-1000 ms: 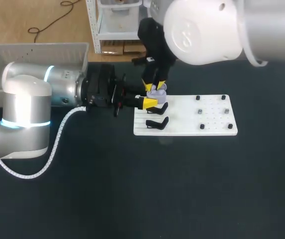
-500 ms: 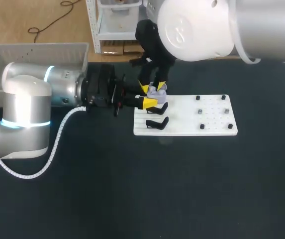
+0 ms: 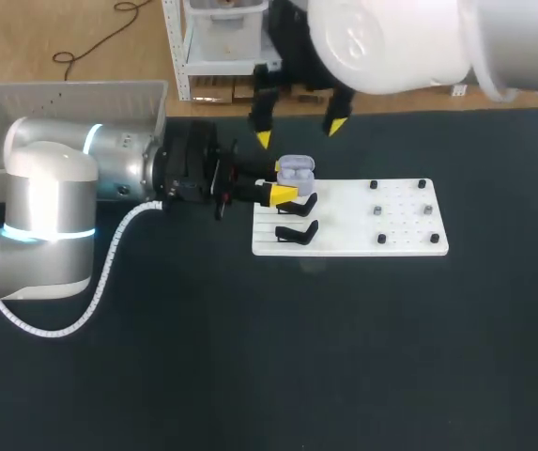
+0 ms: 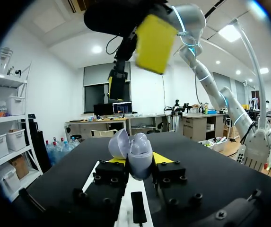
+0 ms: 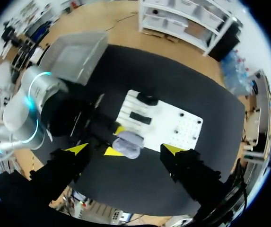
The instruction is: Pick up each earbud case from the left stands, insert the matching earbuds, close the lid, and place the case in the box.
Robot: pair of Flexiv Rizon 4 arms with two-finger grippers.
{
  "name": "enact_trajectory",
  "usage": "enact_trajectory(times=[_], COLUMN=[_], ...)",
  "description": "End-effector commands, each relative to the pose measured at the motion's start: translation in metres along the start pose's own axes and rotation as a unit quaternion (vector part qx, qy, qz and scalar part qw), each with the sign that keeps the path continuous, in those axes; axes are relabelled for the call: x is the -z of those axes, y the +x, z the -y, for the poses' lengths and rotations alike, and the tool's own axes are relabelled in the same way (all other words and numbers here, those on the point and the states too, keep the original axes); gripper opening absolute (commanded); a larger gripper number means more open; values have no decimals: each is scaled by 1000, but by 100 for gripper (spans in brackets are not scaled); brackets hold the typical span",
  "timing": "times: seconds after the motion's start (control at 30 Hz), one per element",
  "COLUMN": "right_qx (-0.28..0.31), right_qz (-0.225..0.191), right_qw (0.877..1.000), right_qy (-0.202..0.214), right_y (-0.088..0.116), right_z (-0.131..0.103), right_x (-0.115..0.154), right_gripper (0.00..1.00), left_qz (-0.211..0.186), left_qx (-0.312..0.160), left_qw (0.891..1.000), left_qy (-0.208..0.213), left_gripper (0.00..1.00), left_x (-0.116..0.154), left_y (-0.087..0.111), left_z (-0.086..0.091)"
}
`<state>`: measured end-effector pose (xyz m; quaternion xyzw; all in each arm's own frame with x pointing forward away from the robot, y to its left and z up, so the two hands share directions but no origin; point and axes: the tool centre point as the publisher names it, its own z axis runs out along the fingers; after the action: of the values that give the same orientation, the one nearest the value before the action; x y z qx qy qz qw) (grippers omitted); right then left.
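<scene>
A lavender earbud case (image 3: 294,173) with its lid open is held over the left end of the white board (image 3: 409,246). My left gripper (image 3: 284,188) is shut on it from both sides. In the left wrist view the case (image 4: 133,151) sits between my yellow tips. My right gripper (image 3: 299,132) hangs open above and behind the case, touching nothing. In the right wrist view the case (image 5: 128,143) lies far below my spread right gripper (image 5: 126,150). Two black stands (image 3: 297,232) on the board are bare. Several small pegs (image 3: 378,210) stand on the board's right half.
A grey bin (image 3: 62,103) stands at the table's far left, also seen as the bin (image 5: 78,47) in the right wrist view. Dark tabletop spreads in front of the board.
My right gripper has let go at the case, spread its fingers wide and risen up and back. The left gripper and the case have stayed put.
</scene>
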<state>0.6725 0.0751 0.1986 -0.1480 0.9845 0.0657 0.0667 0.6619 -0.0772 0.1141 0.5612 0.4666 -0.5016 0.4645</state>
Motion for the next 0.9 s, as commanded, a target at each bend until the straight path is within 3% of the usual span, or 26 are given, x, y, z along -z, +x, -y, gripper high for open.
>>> enact_trajectory(times=[0.03, 0.2, 0.43, 0.9], right_qx=[-99, -167, -182, -173], right_qz=[50, 62, 28, -20], right_qw=[993, 982, 980, 983], right_qy=[32, 62, 75, 65], right_y=[-5, -21, -33, -7], right_z=[21, 42, 61, 65], right_x=[-4, -16, -41, -61], right_gripper=[100, 100, 100, 100], left_qz=[0, 0, 0, 0], left_qx=[-1, -1, -1, -1], left_qw=[1000, 1000, 1000, 1000], left_qy=[-2, -2, -2, -2], left_gripper=[0, 0, 0, 0], left_x=[0, 0, 0, 0], left_y=[0, 0, 0, 0], left_z=[1, 1, 1, 1])
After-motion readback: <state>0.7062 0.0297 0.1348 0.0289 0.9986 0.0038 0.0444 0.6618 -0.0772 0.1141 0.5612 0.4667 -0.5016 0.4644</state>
